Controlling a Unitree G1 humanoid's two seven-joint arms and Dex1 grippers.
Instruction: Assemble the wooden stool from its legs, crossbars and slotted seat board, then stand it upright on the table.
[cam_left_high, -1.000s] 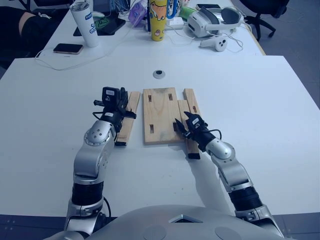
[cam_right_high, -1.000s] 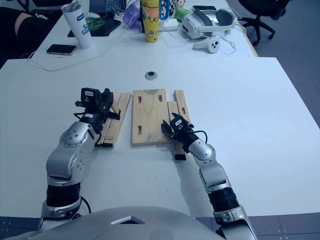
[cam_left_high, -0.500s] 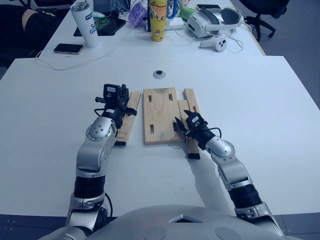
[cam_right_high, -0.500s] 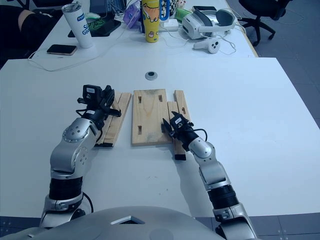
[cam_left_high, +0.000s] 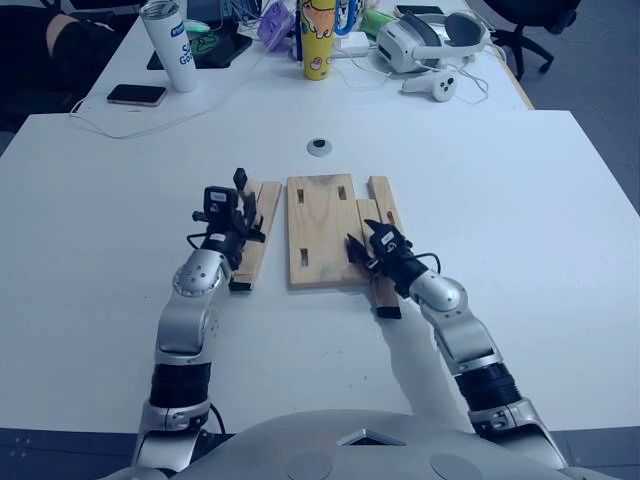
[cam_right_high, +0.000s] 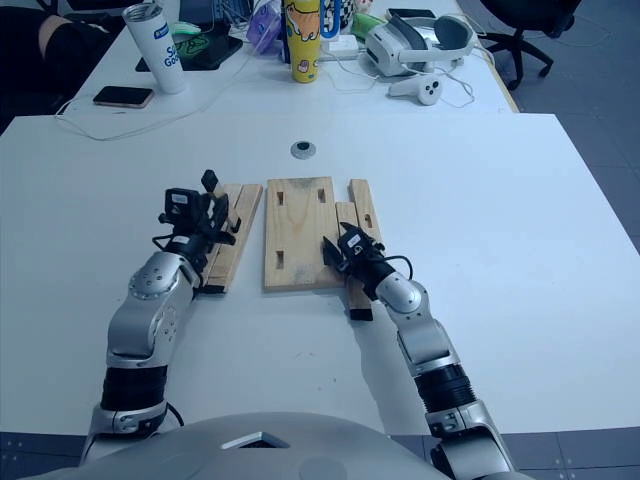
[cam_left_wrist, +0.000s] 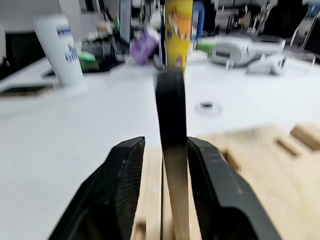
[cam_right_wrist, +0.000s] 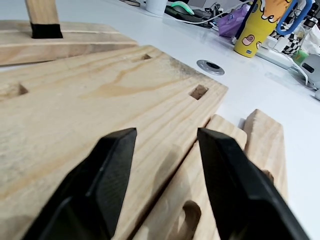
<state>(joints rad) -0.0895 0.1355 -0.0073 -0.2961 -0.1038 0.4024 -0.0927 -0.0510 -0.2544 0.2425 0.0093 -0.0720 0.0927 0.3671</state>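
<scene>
head views: the slotted seat board (cam_left_high: 322, 230) was seen flat on the table (cam_left_high: 520, 200), with wooden pieces (cam_left_high: 254, 255) at both sides. left wrist view: a black-tipped leg (cam_left_wrist: 170, 100) stood loose between the left gripper's open fingers. right wrist view: the right gripper (cam_right_wrist: 166, 134) was held spread over the board's edge.

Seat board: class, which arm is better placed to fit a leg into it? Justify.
Left, probably: the left gripper has a leg between its open fingers beside the seat board; the right gripper hangs open.
</scene>
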